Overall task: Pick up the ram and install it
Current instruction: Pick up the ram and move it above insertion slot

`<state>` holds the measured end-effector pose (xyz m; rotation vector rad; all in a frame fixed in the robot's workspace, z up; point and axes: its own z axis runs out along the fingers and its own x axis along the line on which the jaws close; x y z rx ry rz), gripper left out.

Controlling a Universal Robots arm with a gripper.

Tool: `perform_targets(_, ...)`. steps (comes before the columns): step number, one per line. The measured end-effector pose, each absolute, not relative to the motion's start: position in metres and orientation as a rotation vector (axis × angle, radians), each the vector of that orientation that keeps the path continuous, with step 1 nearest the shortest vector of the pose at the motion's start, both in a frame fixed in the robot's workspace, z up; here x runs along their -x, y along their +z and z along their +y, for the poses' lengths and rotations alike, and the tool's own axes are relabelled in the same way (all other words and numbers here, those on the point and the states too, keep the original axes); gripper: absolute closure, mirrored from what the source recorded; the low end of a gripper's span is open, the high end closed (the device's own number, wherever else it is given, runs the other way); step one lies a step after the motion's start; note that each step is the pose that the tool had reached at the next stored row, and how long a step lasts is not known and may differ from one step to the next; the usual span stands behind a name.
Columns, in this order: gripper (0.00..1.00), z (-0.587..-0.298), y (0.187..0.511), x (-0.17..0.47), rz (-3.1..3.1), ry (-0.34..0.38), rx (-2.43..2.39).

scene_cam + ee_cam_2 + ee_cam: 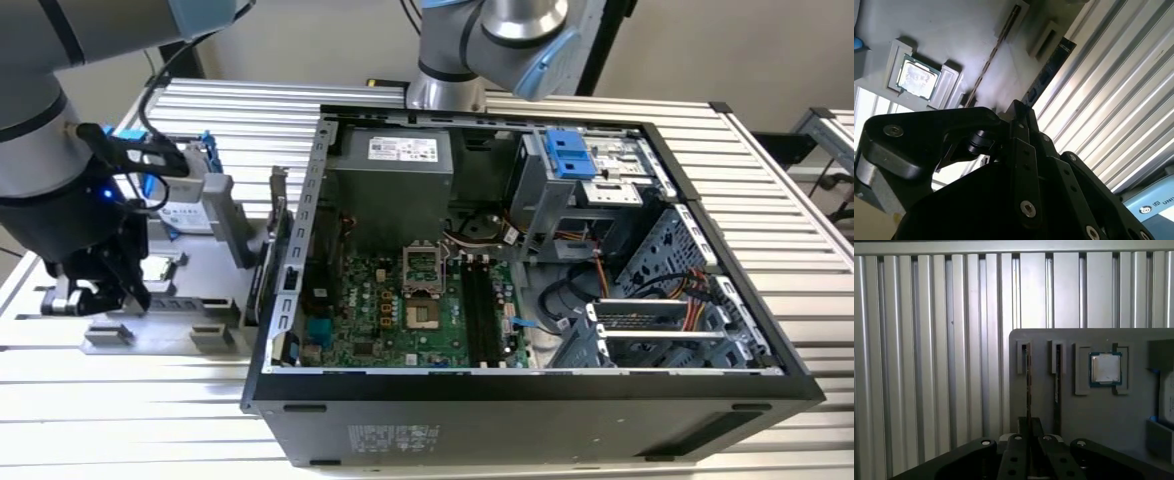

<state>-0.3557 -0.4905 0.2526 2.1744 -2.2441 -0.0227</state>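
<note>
My gripper (94, 298) hangs over the grey parts fixture (160, 335) at the exterior view's left, beside the open computer case (534, 390). In both wrist views its fingers are drawn together on the ram (1050, 67), a thin dark bluish stick. In the first wrist view the ram (1027, 390) runs edge-on from the gripper (1028, 421) along the fixture slot nearest the fixture's edge. I cannot tell whether it has left that slot. A second thin stick (1056, 380) stands in the neighbouring slot. The long black motherboard slots (477, 310) lie inside the case.
A square silver processor chip (1105, 368) sits in its pocket on the fixture (1139, 405). A drive in a blue frame (200, 190) stands at the fixture's far end. The case's raised side wall (287, 290) stands between fixture and motherboard. Ribbed aluminium table (929, 365) surrounds everything.
</note>
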Motion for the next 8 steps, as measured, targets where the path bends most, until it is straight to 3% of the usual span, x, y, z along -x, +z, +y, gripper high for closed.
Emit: perform_targets(8, 1.0, -0.4903, 0.2618, 0.3558, -2.249, -0.031, -2.18)
